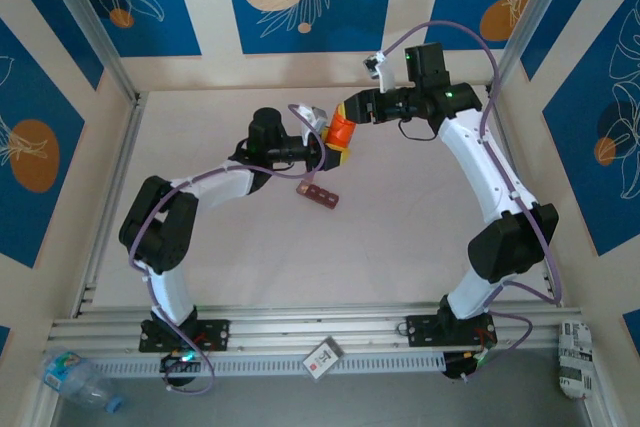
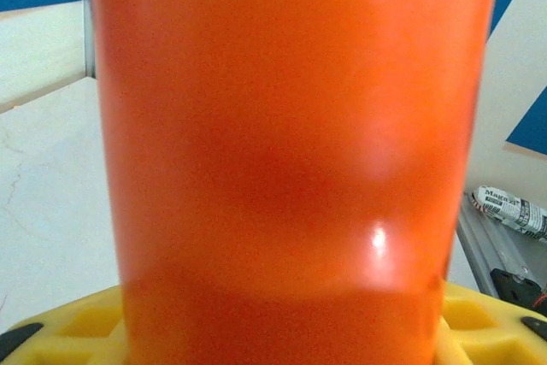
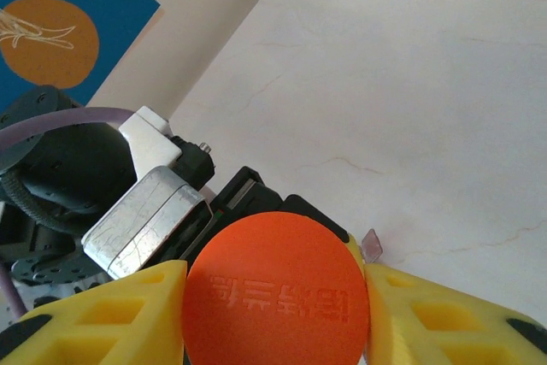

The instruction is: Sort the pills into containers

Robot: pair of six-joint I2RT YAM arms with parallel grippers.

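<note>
The metal rail along the pale marbled worktop's edge carries both arms. The left gripper (image 2: pixel 282 301) clamps the body of a translucent orange cylindrical bottle (image 1: pixel 340 133), and the right gripper (image 3: pixel 275 284) is closing around its orange cap (image 3: pixel 273 241). The dark reddish-brown four-compartment containers strip (image 1: pixel 321 194) lies mid-worktop, near the bottle.
</note>
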